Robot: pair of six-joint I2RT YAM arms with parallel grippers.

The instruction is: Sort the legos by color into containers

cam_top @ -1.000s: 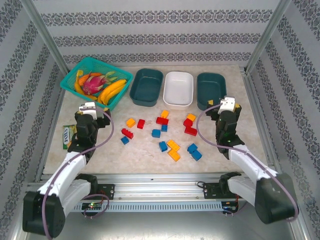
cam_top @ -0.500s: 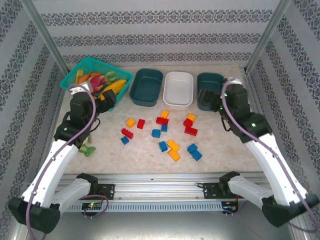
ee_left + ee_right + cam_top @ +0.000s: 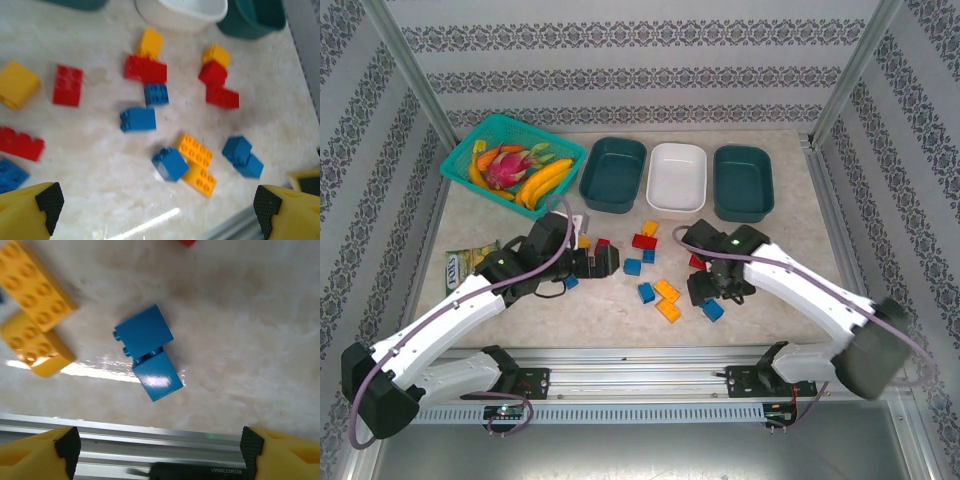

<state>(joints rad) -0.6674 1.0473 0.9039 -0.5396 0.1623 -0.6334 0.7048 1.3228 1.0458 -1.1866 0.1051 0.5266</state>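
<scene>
Legos: the red, blue and yellow-orange legos (image 3: 667,290) lie loose on the marbled table (image 3: 800,240), scattered just in front of the tubs. None of them sits in a tub.
Blue pair: two blue bricks (image 3: 147,357) touch corner to corner at the near right of the scatter. Two yellow bricks (image 3: 37,300) lie close beside them.
Right gripper: the right gripper (image 3: 159,444) hangs low over the blue pair with its fingers spread wide. It grips nothing, and the bricks lie clear of both pads.
Left gripper: the left gripper (image 3: 156,202) has its fingers fully apart and empty, looking across the scatter from the left side. From above its dark fingers blend with the bricks near them, but it is well above them and touches none.
Containers: the left teal tub (image 3: 613,172), the white tub (image 3: 677,177) and the right teal tub (image 3: 743,182) stand in a row at the far side. All three are empty.
Around: a latticed basket of fruit (image 3: 470,150) sits in the far left corner, and a snack packet (image 3: 465,265) lies by the left edge.
</scene>
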